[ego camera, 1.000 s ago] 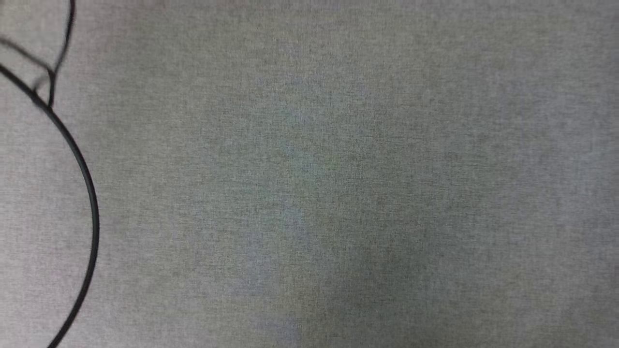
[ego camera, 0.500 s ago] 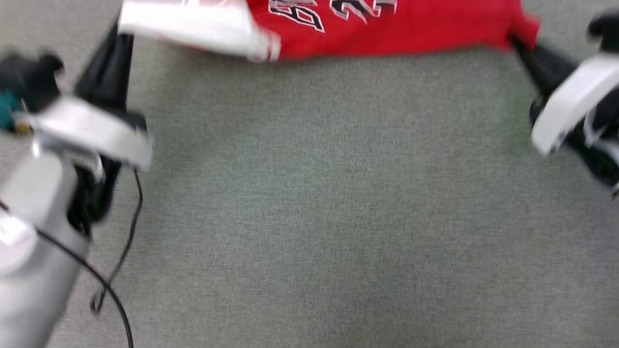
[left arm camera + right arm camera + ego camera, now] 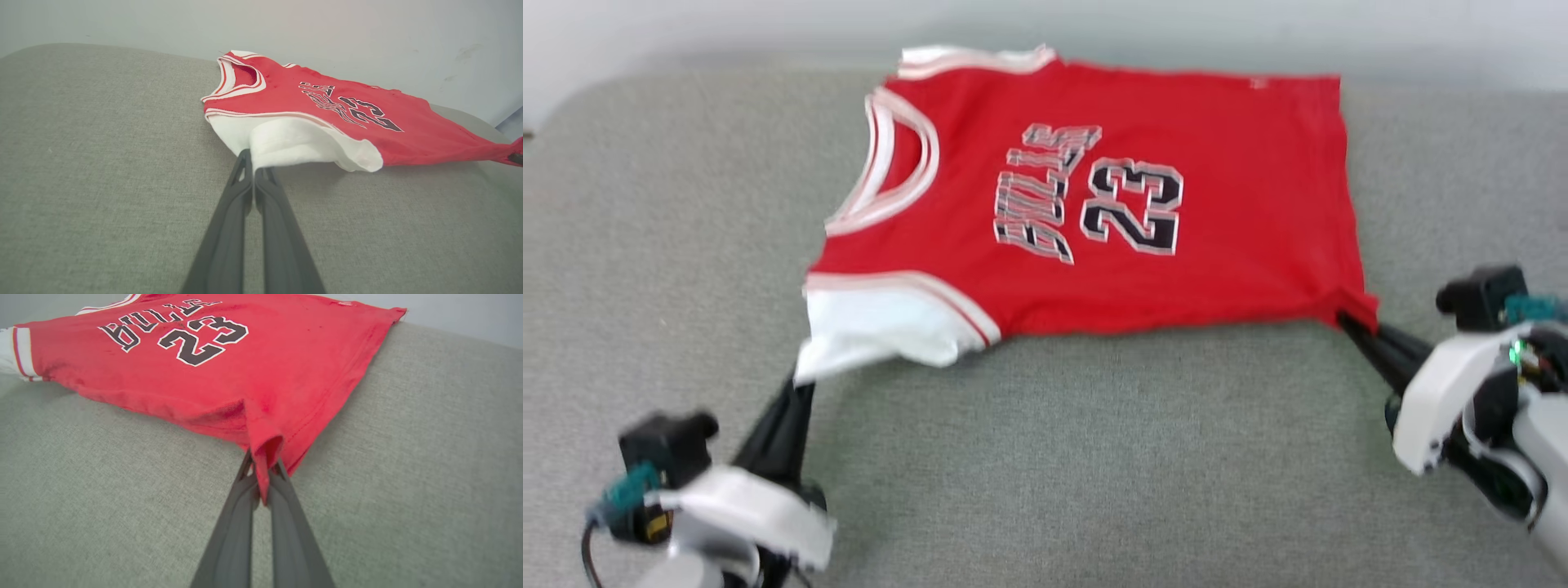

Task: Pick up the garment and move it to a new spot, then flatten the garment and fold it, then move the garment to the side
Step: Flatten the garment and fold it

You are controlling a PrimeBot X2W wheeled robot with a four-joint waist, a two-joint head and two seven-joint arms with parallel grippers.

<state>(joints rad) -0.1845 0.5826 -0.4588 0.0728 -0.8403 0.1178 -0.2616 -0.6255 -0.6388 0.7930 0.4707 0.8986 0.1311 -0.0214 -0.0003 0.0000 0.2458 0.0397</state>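
Note:
The garment (image 3: pixel 1086 196), a red jersey with white sleeves and black "23" lettering, lies spread face up on the grey fabric surface (image 3: pixel 1094 457), neck to the left. My left gripper (image 3: pixel 796 384) is shut on the near white sleeve; in the left wrist view the left gripper (image 3: pixel 253 161) pinches the garment (image 3: pixel 310 106) at that sleeve's edge. My right gripper (image 3: pixel 1347 320) is shut on the near hem corner; in the right wrist view the right gripper (image 3: pixel 261 465) bunches the garment (image 3: pixel 229 359) there. Both held corners are lifted slightly.
The grey surface (image 3: pixel 81 163) ends at a rounded far edge against a pale wall (image 3: pixel 727 24). Open fabric stretches between my two arms in front of the garment, and to its left.
The head camera has tilted up from bare grey fabric with a black cable, so the whole garment and both grippers have come into view. Both grips stayed shut.

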